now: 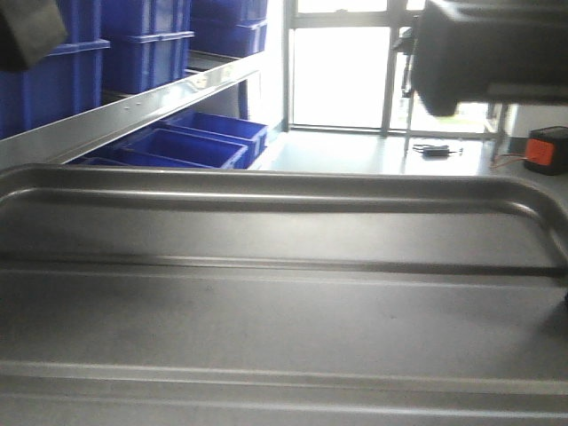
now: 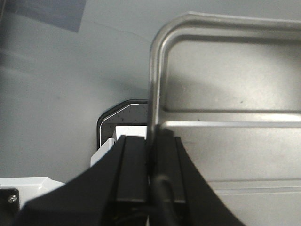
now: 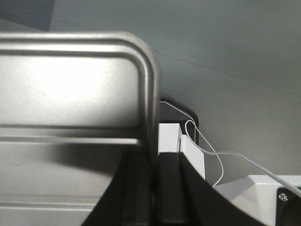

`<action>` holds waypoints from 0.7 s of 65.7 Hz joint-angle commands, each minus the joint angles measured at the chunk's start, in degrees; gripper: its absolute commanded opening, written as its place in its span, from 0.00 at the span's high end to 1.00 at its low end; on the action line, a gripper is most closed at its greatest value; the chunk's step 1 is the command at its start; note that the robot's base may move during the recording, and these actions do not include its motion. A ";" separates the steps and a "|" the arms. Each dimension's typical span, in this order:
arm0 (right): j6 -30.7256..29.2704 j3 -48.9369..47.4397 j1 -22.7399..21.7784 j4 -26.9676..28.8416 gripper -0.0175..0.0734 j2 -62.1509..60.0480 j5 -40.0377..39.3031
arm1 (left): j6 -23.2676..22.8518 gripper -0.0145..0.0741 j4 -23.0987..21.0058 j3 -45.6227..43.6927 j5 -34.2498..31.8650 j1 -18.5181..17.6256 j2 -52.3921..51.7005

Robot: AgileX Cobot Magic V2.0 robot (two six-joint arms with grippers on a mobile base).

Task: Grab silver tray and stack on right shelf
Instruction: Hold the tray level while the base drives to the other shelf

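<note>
The silver tray [image 1: 284, 302] fills the lower two thirds of the front view, held up level, its raised ridges running across. In the left wrist view my left gripper [image 2: 151, 155] is shut on the silver tray's [image 2: 225, 94] left rim, one black finger on each side of the edge. In the right wrist view my right gripper [image 3: 153, 162] is shut on the silver tray's [image 3: 70, 94] right rim the same way. The right shelf does not show in any view.
A steel rack [image 1: 160, 102] with blue bins [image 1: 191, 146] stands at the left. Glass doors [image 1: 342, 71] lie ahead, an orange and black box [image 1: 546, 149] at far right. Grey floor [image 2: 56, 84] lies beneath the tray; white cable [image 3: 207, 146] loops near the right gripper.
</note>
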 commanded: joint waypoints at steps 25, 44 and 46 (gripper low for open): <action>-0.21 -1.49 0.00 -2.47 0.74 -1.25 5.34 | -0.30 0.95 1.43 -1.64 1.64 -0.43 -1.13; -0.21 -1.49 0.00 -2.47 0.74 -1.25 5.34 | -0.30 0.95 1.43 -1.64 1.64 -0.43 -1.13; -0.21 -1.49 0.00 -2.47 0.74 -1.25 5.34 | -0.30 0.95 1.43 -1.64 1.64 -0.43 -1.13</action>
